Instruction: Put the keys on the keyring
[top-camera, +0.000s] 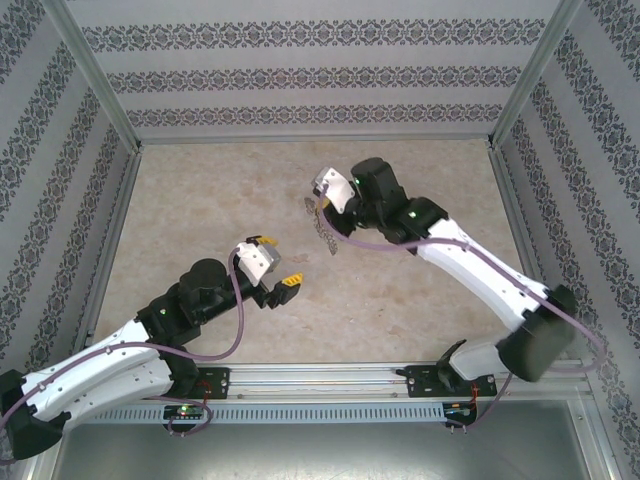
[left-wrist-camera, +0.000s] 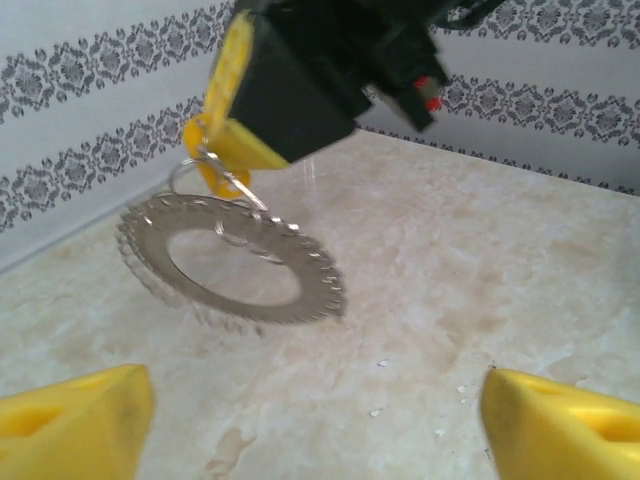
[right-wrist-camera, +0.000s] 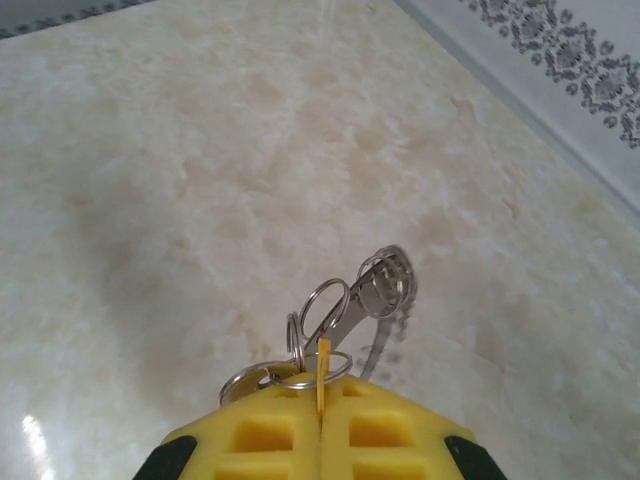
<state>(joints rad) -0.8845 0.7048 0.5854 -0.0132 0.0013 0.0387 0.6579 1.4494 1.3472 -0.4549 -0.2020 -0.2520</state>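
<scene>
My right gripper (top-camera: 322, 197) hovers over the middle of the table, and its yellow fingers (right-wrist-camera: 270, 435) are shut on the thin yellow-orange key (right-wrist-camera: 322, 368), seen edge-on between the pads. Small wire rings (right-wrist-camera: 318, 305) link the key to the grey jagged keyring (right-wrist-camera: 385, 285), which hangs below, off the table. From the left wrist the keyring (left-wrist-camera: 235, 265) shows as a tilted flat disc under the right fingers (left-wrist-camera: 240, 95), with the key (left-wrist-camera: 205, 150) at their tip. My left gripper (top-camera: 272, 264) is open, a short way to the near left of the keyring (top-camera: 323, 230). Nothing lies between its fingertips (left-wrist-camera: 75, 425).
The beige marbled tabletop (top-camera: 220, 200) is fenced by patterned walls (top-camera: 300, 75) on three sides, with metal corner posts (top-camera: 95, 70). An aluminium rail (top-camera: 330, 385) runs along the near edge by the arm bases.
</scene>
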